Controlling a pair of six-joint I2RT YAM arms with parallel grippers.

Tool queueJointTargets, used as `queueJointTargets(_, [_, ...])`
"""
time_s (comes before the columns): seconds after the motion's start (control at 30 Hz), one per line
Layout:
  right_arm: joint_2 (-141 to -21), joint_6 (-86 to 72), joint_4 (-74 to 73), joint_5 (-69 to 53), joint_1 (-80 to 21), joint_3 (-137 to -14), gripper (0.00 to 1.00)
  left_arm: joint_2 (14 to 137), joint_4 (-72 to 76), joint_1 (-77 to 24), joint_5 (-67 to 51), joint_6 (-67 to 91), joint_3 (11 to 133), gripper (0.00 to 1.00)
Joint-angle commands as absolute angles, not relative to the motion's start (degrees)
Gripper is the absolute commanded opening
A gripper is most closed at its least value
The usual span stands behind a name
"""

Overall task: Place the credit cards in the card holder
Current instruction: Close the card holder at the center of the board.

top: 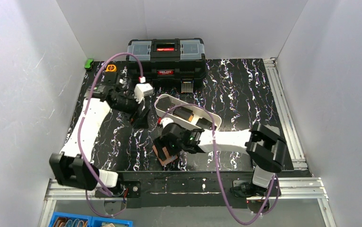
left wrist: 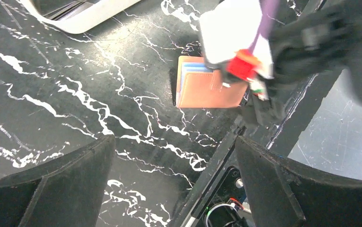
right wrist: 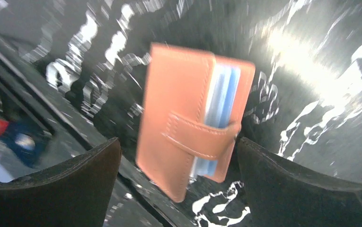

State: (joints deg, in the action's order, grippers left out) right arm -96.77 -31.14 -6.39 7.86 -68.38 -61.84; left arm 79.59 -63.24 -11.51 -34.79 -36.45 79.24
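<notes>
The holder (right wrist: 179, 118) lies flat on the tabletop (top: 245, 94), close to the near edge and about midway along it, where either arm can reach it. It is folded shut. The cards (right wrist: 221, 99) sit inside, showing only as pale blue strips along its open side. The tab (right wrist: 202, 137) crosses that side, likely to keep them from sliding out, but the blurred view does not show whether its snap is pressed home.

The right gripper (right wrist: 178, 142) hangs straight over the holder with its fingers spread wide. They hold nothing and stand either side of the holder without pinching it. The left gripper (left wrist: 173, 144) is also spread wide and empty. It sits apart, toward the far-left of the tabletop, tilted so its camera looks down at the holder, which leaves the right arm room to work.

The white tray (top: 167, 98) stands farther in, near the middle of the tabletop, and its contents are too small to make out.

With no card seen loose on the tabletop, the task looks done or nearly so. At most the tab may need a press.
</notes>
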Motion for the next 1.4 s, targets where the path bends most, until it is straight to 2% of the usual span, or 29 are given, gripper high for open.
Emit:
queueJointTargets(0.0, [-99.9,-29.9,-15.3,6.2,-69.2,-61.3,0.98,74.3,-70.0,-5.6,-40.9,-40.5,79.0,0.98])
queueJointTargets(0.27, [-101.3,-27.8,-18.0,7.8,-69.1,-61.7,0.98,73.3,-72.9,-2.7,-44.6,-42.7,78.4,0.98])
queueJointTargets(0.4, [-100.8,-28.7,-15.7,4.6,-69.0,-60.6,0.91,72.2,-71.3,-2.6,-43.7,-43.5,76.6,0.98])
queueJointTargets(0.53, [-98.5,-29.1,-9.6,1.9,-69.0,-57.4,0.65,71.2,-70.6,-2.7,-43.5,-45.3,74.4,0.98])
queueJointTargets(0.63, [-98.0,-28.1,-7.2,0.4,-68.9,-56.9,0.56,71.4,-70.4,-2.7,-42.8,-46.3,73.4,0.98])
queueJointTargets(0.87, [-96.5,-26.4,-4.7,-3.5,-68.1,-56.7,0.16,72.0,-70.7,-2.7,-42.3,-47.8,73.3,0.98])
queueJointTargets(1.0, [-93.3,-23.0,-6.8,-1.1,-67.7,-58.6,0.01,71.1,-70.6,-2.7,-42.0,-47.7,73.5,0.98])
queueJointTargets(1.27, [-89.8,-2.9,-19.3,16.8,-69.6,-68.4,0.01,69.3,-69.2,-2.6,-40.7,-46.4,74.5,0.98])
queueJointTargets(1.37, [-89.3,-0.8,-22.1,17.0,-69.9,-70.1,0.01,69.6,-69.0,-2.5,-40.2,-45.5,75.2,0.98])
